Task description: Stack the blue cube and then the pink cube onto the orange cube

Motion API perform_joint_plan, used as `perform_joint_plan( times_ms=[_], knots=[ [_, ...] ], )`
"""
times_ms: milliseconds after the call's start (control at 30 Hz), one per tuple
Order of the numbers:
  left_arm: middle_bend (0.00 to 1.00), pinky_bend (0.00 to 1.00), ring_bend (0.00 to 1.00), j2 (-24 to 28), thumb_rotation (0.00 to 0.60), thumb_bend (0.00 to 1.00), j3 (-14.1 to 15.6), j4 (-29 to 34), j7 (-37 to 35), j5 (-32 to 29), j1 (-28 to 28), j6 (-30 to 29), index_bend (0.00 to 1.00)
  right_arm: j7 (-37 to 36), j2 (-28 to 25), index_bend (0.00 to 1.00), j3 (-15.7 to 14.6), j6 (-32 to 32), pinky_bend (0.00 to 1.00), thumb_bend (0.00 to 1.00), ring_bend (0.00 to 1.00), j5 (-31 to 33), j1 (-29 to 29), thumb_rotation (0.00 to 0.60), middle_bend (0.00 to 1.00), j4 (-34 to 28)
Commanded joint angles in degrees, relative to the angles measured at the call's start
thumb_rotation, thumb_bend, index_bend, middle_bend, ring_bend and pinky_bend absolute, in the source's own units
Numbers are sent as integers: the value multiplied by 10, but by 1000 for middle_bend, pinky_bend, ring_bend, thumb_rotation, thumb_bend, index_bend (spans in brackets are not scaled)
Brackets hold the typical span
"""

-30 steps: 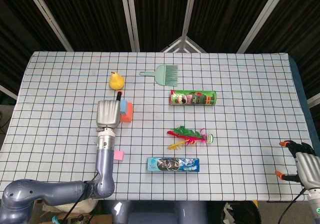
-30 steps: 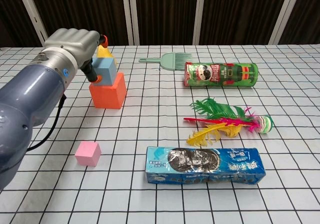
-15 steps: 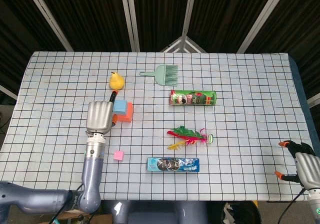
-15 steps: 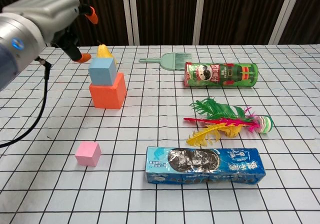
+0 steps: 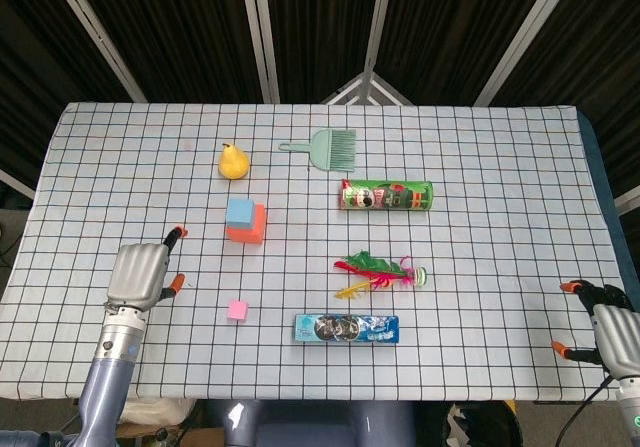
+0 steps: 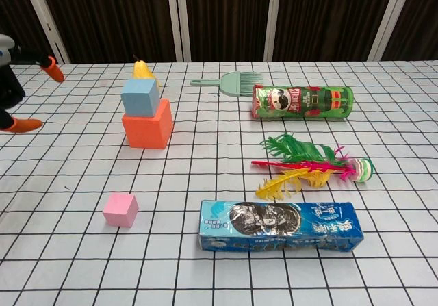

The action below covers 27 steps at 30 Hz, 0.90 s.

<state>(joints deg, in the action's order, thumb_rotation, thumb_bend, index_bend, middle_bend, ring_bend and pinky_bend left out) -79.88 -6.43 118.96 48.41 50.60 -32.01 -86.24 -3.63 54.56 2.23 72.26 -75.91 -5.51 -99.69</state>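
Note:
The blue cube (image 5: 239, 212) (image 6: 140, 96) sits on top of the orange cube (image 5: 250, 227) (image 6: 148, 125), left of the table's middle. The pink cube (image 5: 237, 310) (image 6: 120, 209) lies alone on the cloth nearer the front edge. My left hand (image 5: 139, 273) (image 6: 15, 90) hovers to the left of the stack and the pink cube, fingers apart, holding nothing. My right hand (image 5: 602, 325) stays at the front right corner, fingers spread and empty; the chest view does not show it.
A yellow pear (image 5: 233, 161) stands just behind the stack. A green brush (image 5: 328, 147), a green chips can (image 5: 386, 196), a feather toy (image 5: 380, 272) and a blue biscuit pack (image 5: 346, 328) lie right of the cubes.
My left hand let go of the blue cube, leaving it on the orange cube, then pulled back to the left and toward the front edge. The right hand stayed put.

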Motion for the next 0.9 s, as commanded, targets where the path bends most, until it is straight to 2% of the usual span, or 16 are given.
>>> perform_joint_plan(
  times_ms=[33,133,300,500,700,900],
  knots=[
    [865,870,753,-16,600,333,13,-38,-14,-32,-4,52,238,1,0,251,-1,-2,97,171,194,-1,-1,600,202,0],
    [865,870,753,-30,600,323,13,-62,-24,-52,-13,91,238,2,0,251,-1,-1,97,171,194,0,-1,600,202,-1],
    [865,871,753,-55,600,302,18,-74,-1,-76,-29,112,246,0,0,251,0,-5,97,171,194,3,-2,600,203,3],
    [865,874,756,-68,600,301,26,-50,39,-86,-36,84,252,1,3,251,1,-9,97,171,194,3,-5,600,203,5],
    [870,876,757,-75,600,300,36,-27,58,-68,-34,52,265,2,3,251,1,-7,97,170,194,1,-5,600,203,3],
    [870,876,757,-92,600,299,54,-21,82,-68,-40,58,273,0,1,251,1,-5,97,170,194,2,-4,600,203,1]
  ],
)
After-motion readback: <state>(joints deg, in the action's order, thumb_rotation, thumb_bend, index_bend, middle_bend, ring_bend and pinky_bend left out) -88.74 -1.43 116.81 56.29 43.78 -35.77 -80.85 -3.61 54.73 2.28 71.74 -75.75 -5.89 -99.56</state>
